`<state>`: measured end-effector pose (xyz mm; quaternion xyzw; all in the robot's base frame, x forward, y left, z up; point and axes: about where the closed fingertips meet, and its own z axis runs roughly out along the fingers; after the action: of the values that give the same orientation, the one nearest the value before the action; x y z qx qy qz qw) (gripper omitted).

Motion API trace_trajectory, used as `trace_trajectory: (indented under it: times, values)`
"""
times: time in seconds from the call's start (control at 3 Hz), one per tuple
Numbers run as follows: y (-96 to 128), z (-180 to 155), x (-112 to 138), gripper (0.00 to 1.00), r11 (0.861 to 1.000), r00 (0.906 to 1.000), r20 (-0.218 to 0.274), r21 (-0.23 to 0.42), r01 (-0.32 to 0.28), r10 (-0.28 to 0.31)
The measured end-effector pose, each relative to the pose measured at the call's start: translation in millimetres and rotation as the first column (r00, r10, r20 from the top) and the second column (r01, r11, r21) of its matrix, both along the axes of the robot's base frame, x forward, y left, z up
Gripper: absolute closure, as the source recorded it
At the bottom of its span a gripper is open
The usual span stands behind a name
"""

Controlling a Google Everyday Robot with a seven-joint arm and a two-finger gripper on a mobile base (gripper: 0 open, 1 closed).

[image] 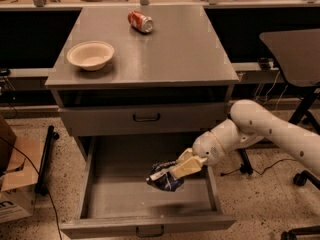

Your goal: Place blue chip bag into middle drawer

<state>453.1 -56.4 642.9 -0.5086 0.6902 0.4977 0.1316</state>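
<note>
The middle drawer [110, 196] is pulled out wide, a grey metal box with low side walls and a dark bar handle on its front panel. My white arm reaches in from the right. My gripper [172, 171] is shut on the blue chip bag [162, 179], a small crumpled dark-blue foil bag with white print. It holds the bag inside the drawer, over the right half of the grey floor. I cannot tell whether the bag touches the floor.
The grey cabinet top [175, 54] bears a beige bowl [90, 54] at the left and a red soda can [140, 21] lying at the back. A shut drawer front [100, 119] sits above the open one. A cardboard box [12, 184] stands at the left, a dark table [295, 49] at the right.
</note>
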Motion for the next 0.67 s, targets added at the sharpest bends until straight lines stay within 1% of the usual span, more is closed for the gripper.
trace_trajectory:
  times: [0.33, 0.67]
  values:
    - [-0.1, -41.3, 12.3, 1.00, 0.999, 0.9986, -0.034, -0.007, 0.040, -0.040]
    - [-5.0, -81.8, 28.0, 0.93, 0.994, 0.9928, -0.051, -0.024, 0.107, -0.108]
